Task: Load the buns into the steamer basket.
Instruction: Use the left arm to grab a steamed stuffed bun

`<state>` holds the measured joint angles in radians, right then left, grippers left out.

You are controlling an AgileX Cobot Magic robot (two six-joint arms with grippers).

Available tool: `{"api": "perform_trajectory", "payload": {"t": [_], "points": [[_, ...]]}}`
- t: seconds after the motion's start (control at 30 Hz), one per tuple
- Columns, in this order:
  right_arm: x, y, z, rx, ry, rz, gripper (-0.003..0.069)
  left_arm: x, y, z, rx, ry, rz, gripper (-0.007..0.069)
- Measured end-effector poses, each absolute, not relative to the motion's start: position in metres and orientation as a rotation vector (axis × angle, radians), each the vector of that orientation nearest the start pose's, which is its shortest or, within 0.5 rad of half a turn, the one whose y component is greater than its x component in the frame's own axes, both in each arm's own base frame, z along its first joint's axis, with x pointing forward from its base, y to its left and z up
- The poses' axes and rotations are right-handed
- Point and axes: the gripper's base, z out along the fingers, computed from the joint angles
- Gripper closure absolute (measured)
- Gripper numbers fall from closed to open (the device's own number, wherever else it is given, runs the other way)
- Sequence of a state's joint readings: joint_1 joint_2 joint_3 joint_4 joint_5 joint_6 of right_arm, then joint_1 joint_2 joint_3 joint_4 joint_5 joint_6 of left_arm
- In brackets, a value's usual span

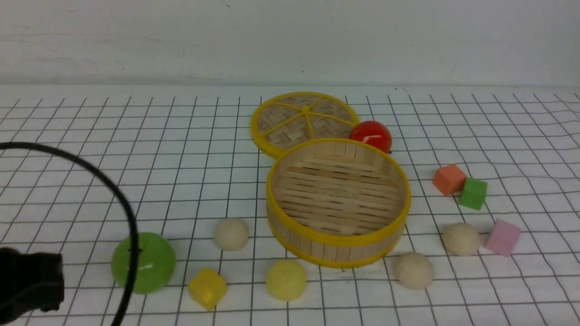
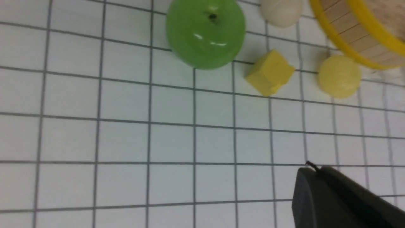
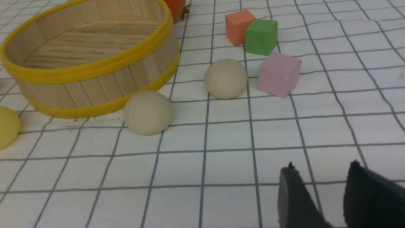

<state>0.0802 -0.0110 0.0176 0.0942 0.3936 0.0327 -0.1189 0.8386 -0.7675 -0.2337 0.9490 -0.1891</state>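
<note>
Since the steamer basket [image 1: 326, 251] is round, there's no real long axis to it, it just sits upright in the middle of the gridded table [image 1: 90, 136] with its open mouth facing straight up. All four buns are on the table outside it, round tops up: one cream bun [image 1: 231, 234] just off its left side, the pale yellow bun [image 1: 286, 280] at its front left near the wall, another cream bun [image 1: 413, 270] at its front right close to the wall, and a third cream bun [image 1: 461, 238] further right, just beside a pink cube [image 1: 503, 237]. Behind the basket lies the flat woven lid [image 1: 303, 120] with a red fruit [image 1: 371, 135] tucked next to it. Out front left you've got a green apple [image 1: 149, 262] and a yellow cube [image 1: 207, 287], and on the right an orange cube [image 1: 448, 179] and a green cube [image 1: 473, 194] touch each other. Now the left gripper [image 2: 313, 180] has its jaws together, gripping nothing, over bare grid squares apart from the apple and yellow cube. Meanwhile the right gripper [image 3: 322, 172] has its jaws apart with only table between them, short of the two cream buns on that side.
</note>
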Motion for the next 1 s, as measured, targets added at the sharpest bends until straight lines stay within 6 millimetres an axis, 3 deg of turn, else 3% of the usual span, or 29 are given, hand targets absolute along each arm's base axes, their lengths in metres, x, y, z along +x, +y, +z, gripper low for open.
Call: {"api": "perform_trajectory", "payload": {"t": [0.03,0.13,0.43,0.53,0.67,0.77,0.83,1.0], "points": [[0.051,0.007,0.173,0.013,1.886,0.172,0.042,0.163,-0.037,0.307,-0.15,2.551,-0.402,0.0638],[0.051,0.007,0.173,0.013,1.886,0.172,0.042,0.181,-0.044,0.3,-0.105,2.584,-0.419,0.0638],[0.051,0.007,0.173,0.013,1.886,0.171,0.042,0.24,-0.118,0.276,0.257,2.709,-0.42,0.0638],[0.051,0.007,0.173,0.013,1.886,0.171,0.042,0.257,-0.13,0.269,0.293,2.714,-0.398,0.0638],[0.051,0.007,0.173,0.013,1.886,0.171,0.042,0.3,-0.145,0.256,0.298,2.705,-0.355,0.0634],[0.051,0.007,0.173,0.013,1.886,0.171,0.042,0.316,-0.148,0.252,0.304,2.7,-0.333,0.0606],[0.051,0.007,0.173,0.013,1.886,0.171,0.042,0.332,-0.153,0.244,0.321,2.706,-0.304,0.0542],[0.051,0.007,0.173,0.013,1.886,0.171,0.042,0.348,-0.158,0.222,0.352,2.742,-0.249,0.0428]]}}
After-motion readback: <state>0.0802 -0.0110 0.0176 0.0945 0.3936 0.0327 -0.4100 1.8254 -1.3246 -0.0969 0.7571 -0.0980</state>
